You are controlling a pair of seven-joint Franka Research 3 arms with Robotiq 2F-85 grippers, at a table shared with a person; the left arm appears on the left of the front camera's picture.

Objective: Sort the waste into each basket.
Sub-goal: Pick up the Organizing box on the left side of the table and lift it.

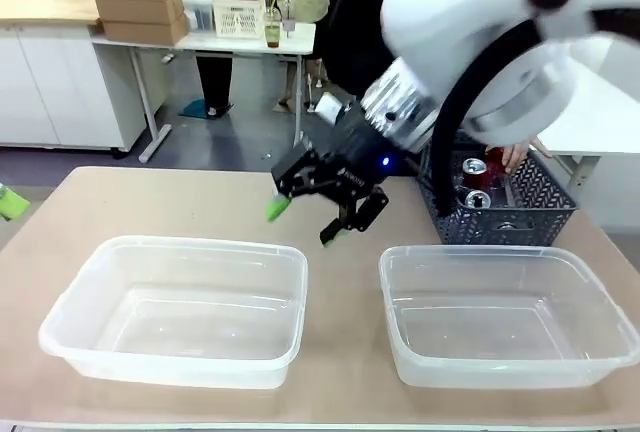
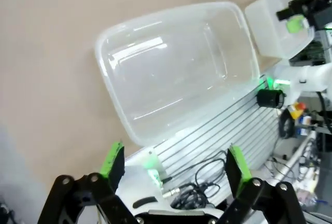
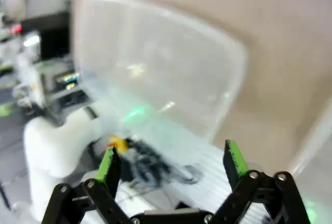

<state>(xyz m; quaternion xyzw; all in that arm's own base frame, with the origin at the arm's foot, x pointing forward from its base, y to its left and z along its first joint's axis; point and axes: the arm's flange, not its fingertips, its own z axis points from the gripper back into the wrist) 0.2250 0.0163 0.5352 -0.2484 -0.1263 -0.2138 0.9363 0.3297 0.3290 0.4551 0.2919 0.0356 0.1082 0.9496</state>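
Across the lower half of the front view two clear tubs sit side by side on the tan counter (image 1: pixel 150 202), a gap between them: left tub (image 1: pixel 175 307) lower left, right tub (image 1: pixel 510 317) lower right. Waste: at least two red-and-silver cans (image 1: pixel 475 169) stand in the dark lattice basket (image 1: pixel 520 214), right of centre, just behind the right tub. Person's hand (image 1: pixel 520 156) is at the basket's far rim, partly hidden by the arm; contact unclear. Right end effector (image 1: pixel 303 222) hangs mid-frame above the counter, behind the gap between the tubs, jaws spread wide, gripping nothing. Right wrist view is blurred: right end effector (image 3: pixel 171 162) wide open at the bottom edge, a clear tub (image 3: pixel 161 63) above it in the frame; can't tell which tub. Left wrist view: left end effector (image 2: pixel 175 164) at frame bottom, jaws wide open, nothing between its green pads (image 2: pixel 113 159), over a ribbed white surface (image 2: pixel 218 130) with cables beside the counter edge. Left tub (image 2: pixel 176 68) is at centre there, right tub (image 2: pixel 277 22) in the upper right corner.
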